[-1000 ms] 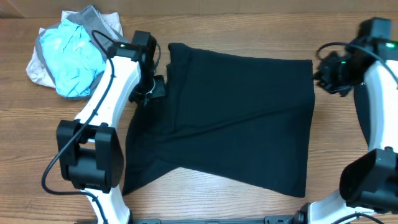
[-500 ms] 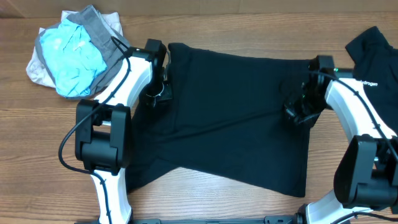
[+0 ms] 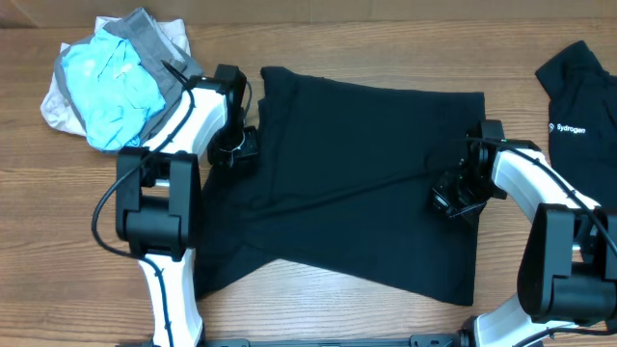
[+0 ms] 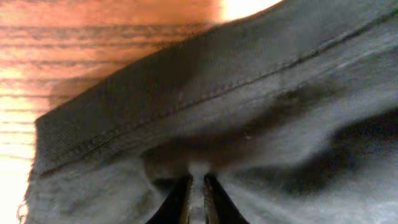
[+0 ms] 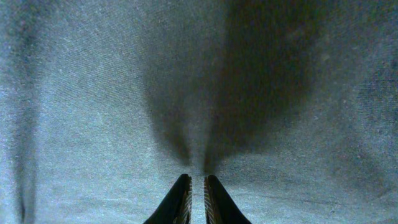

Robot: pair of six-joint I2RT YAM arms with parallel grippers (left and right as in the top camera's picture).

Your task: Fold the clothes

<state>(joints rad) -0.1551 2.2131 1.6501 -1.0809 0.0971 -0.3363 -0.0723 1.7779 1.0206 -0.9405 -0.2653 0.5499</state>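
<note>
- Found the clothes [image 3: 366, 183], plain black, spread over the middle of the table [image 3: 58, 241], from near the far edge almost to the near edge. Left part lying rumpled, with diagonal creases.
- Found the left gripper [image 3: 236, 146] down on the left border of the clothes, toward the far left corner of the table.
- Left wrist view: saw its fingertips [image 4: 179, 202] nipped together on a raised ridge of the black fabric, just inside a stitched hem. Bare wood beyond the hem.
- Found the right gripper [image 3: 453, 193] on the right part of the clothes, just inside the right border, about midway between the far and near edges.
- Right wrist view: saw its fingertips [image 5: 180, 199] pinched close on a small pucker of the cloth. Fabric across the whole view.
- Noted a light-blue and grey bundle [image 3: 111, 82] at the far left corner, apart from the clothes.
- Noted a black garment with white lettering [image 3: 578, 106] at the right edge, far side, apart from the clothes.
</note>
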